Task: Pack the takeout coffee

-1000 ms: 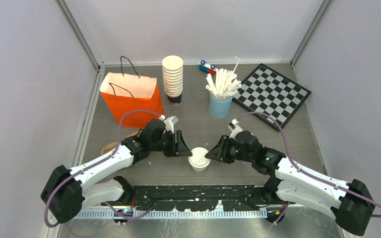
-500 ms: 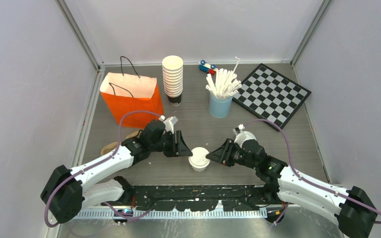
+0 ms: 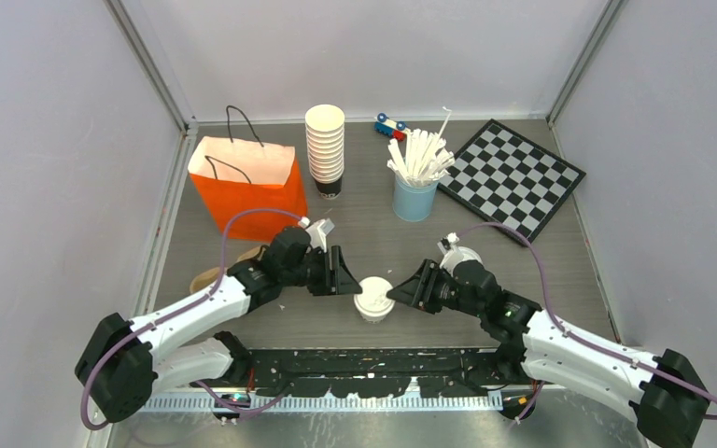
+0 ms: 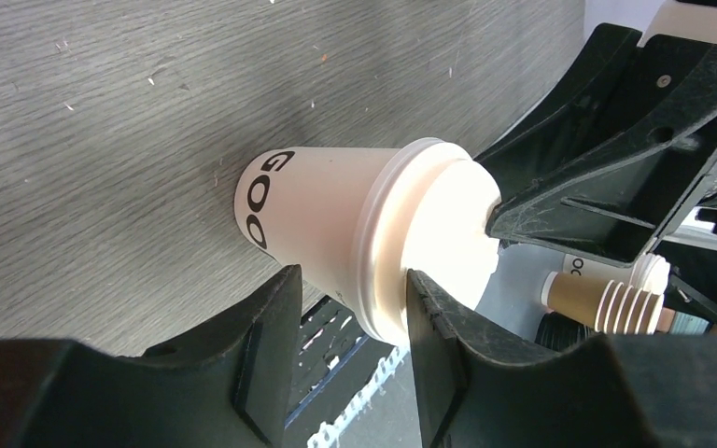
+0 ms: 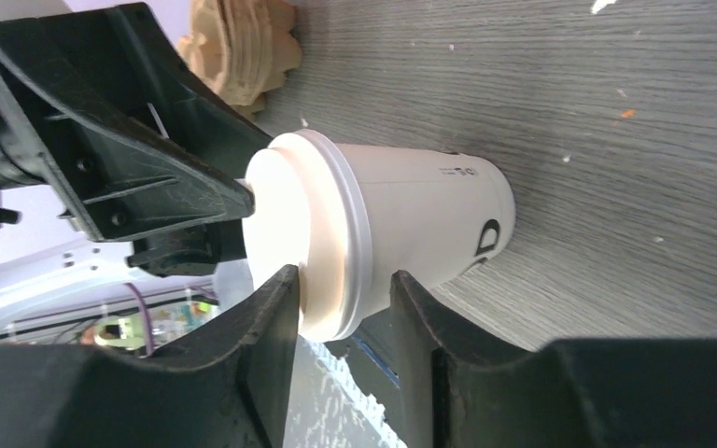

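Note:
One takeout coffee [image 3: 374, 299], a white paper cup with a white sip lid, stands upright on the table at centre front. My left gripper [image 3: 350, 283] reaches it from the left. In the left wrist view its jaws [image 4: 350, 280] are shut on the cup's [image 4: 322, 210] top: one finger lies on the lid, the other against the wall under the rim. From the right comes my right gripper [image 3: 397, 294]. In its wrist view [image 5: 341, 280] one finger touches the lid top of the cup [image 5: 411, 219], while the other stands a little off the wall.
An orange paper bag [image 3: 247, 187] stands open at the back left. Behind are a stack of lidless cups [image 3: 325, 145], a blue cup of white sticks [image 3: 415, 182], a toy car [image 3: 390, 125] and a chessboard [image 3: 513, 177]. A tan object [image 3: 207, 277] lies by the left arm.
The right arm has turned its gripper a little, and its jaws have spread slightly at the lid. The left gripper and the cup have stayed put.

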Controlling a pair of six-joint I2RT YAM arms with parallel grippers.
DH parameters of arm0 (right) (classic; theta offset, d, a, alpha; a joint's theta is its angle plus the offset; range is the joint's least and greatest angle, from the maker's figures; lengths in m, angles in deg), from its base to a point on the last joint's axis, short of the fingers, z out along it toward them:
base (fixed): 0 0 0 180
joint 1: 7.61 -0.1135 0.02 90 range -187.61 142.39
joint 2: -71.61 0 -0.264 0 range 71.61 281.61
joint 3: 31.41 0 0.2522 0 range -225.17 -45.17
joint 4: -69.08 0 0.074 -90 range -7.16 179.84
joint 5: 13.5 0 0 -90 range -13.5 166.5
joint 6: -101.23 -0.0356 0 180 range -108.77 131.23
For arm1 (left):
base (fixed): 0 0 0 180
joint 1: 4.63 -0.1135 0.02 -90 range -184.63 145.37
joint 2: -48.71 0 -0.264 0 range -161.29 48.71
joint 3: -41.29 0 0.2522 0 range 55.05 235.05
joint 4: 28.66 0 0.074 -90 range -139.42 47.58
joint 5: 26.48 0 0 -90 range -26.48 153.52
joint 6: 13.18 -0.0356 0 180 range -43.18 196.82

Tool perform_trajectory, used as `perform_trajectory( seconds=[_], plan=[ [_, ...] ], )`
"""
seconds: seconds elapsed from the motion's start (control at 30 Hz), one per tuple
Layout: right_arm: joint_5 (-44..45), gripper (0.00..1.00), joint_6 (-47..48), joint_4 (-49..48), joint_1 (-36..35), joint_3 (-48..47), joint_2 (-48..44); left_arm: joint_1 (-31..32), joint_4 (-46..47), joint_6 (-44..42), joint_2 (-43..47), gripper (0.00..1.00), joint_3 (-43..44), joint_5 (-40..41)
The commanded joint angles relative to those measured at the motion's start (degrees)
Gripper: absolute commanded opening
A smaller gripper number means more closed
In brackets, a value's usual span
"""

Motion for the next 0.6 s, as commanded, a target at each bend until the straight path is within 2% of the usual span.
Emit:
perform_trajectory(
  seconds=[0.0, 0.13, 0.3, 0.43, 0.57],
  plan=[
    [3.1, 0.48, 6.4, 17.3, -0.2, -6.9, -1.7, 0.0, -3.8, -1.1, 0.6, 0.46, 2.5, 0.4],
    [4.8, 0.64, 11.3, 25.8, -0.2, -16.3, -1.3, 0.0, -6.7, -2.5, 0.2, 0.5, 8.2, -0.3],
    [6.2, 0.86, 18.2, 32.6, -0.7, -25.3, 2.9, 0.0, -15.1, -7.7, 0.4, 0.63, 16.7, 3.6],
    [12.3, 0.88, 22.8, 36.3, -4.7, -31.9, 7.7, 0.0, -23.5, -12.5, 3.0, 0.69, 22.2, 10.8],
    [21.2, 0.89, 26.4, 40.5, -12.4, -38.4, 14.2, 0.0, -30.5, -15.9, 9.0, 0.74, 24.9, 19.0]
  ],
)
